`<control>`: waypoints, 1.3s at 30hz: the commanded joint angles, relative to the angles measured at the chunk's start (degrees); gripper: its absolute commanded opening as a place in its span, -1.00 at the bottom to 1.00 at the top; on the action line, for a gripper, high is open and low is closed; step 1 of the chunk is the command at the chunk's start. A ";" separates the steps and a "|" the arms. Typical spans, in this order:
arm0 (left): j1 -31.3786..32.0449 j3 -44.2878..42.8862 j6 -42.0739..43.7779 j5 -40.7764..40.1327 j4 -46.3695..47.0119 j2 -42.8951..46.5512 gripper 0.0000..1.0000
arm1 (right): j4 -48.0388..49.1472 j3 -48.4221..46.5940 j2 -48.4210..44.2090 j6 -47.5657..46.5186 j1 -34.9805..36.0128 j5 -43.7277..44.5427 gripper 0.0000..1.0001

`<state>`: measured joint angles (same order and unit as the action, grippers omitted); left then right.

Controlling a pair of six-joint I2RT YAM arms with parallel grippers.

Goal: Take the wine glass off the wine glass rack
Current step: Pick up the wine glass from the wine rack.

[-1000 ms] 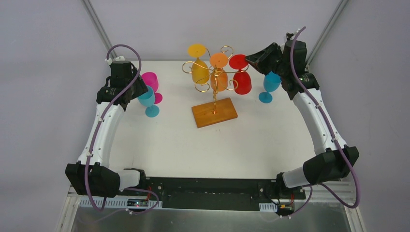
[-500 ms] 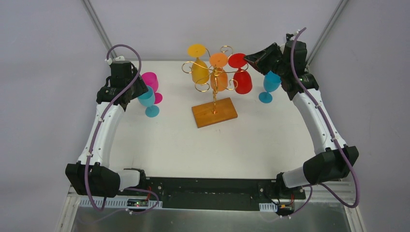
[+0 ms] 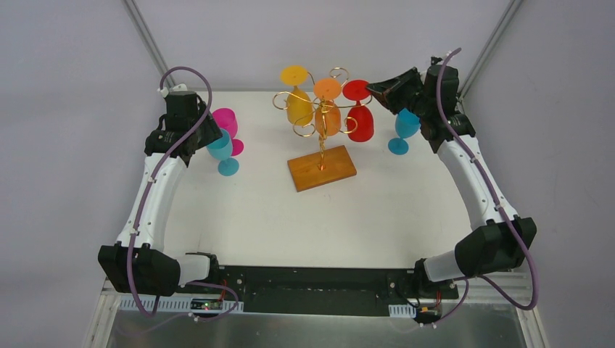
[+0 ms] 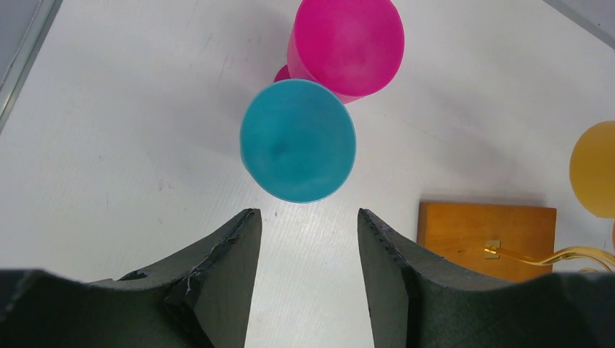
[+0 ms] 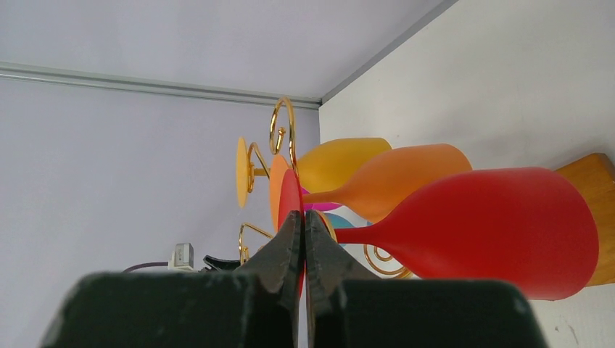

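Observation:
The wine glass rack (image 3: 321, 138) is a gold wire stand on a brown wooden base (image 3: 321, 169) at the back middle of the table. Three wine glasses hang upside down on it: yellow (image 3: 299, 107), orange (image 3: 328, 118) and red (image 3: 362, 123). My right gripper (image 3: 377, 90) is at the rack's right side, shut on the thin foot of the red wine glass (image 5: 493, 228); the wrist view shows the red disc's edge pinched at my right gripper (image 5: 303, 221). My left gripper (image 4: 308, 225) hangs open above the table, with a teal glass (image 4: 297, 148) just beyond its tips.
A magenta glass (image 3: 226, 119) and a teal glass (image 3: 221, 148) stand upright at the back left under the left arm. Another teal glass (image 3: 406, 125) stands right of the rack, below the right wrist. The back wall is close behind the rack.
The right gripper's jaws have closed onto the red glass's foot and its wrist has shifted slightly. The left arm and the other glasses have stayed put; the red glass's bowl has swung slightly left.

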<state>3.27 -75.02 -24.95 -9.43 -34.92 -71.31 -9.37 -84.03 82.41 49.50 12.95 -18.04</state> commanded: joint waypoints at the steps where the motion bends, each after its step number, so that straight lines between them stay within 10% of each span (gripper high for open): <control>1: -0.52 0.18 -0.27 -0.33 0.98 0.69 0.05 | 3.39 0.81 -3.28 2.78 -0.32 0.83 -1.00; 39: -0.53 0.40 -0.33 -0.24 0.99 -0.10 0.06 | 6.02 5.93 -8.75 5.33 -1.99 -1.96 -1.00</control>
<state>3.27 -75.02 -24.95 -9.43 -34.92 -71.31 -7.94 -76.77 74.83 53.06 10.70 -17.85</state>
